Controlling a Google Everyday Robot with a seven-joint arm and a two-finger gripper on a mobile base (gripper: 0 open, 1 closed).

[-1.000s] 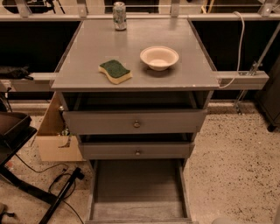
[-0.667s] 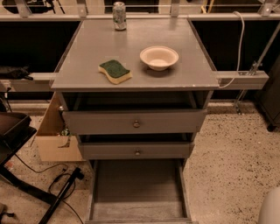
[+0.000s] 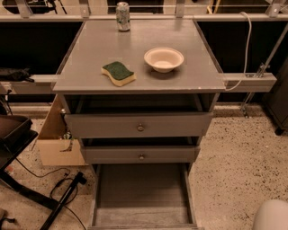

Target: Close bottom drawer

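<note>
The bottom drawer (image 3: 141, 193) of the grey cabinet is pulled far out, and I look down into its long empty tray. Its low front panel (image 3: 144, 226) lies at the frame's bottom edge; the knob is out of view. Above it, the middle drawer (image 3: 140, 154) and the top drawer (image 3: 138, 126) stand slightly out, each with a small round knob. My gripper is not in view. Only a pale rounded part of my arm (image 3: 271, 216) shows in the bottom right corner, to the right of the open drawer.
On the cabinet top (image 3: 90, 67) lie a green-and-yellow sponge (image 3: 118, 73), a cream bowl (image 3: 164, 59) and a can (image 3: 123, 10) at the back. A cardboard box (image 3: 56, 143), cables and a dark chair (image 3: 13, 134) stand to the left. Speckled floor (image 3: 238, 157) lies to the right.
The pale arm part has come further into the bottom right corner, moving left. The drawers and the things on the top have not moved.
</note>
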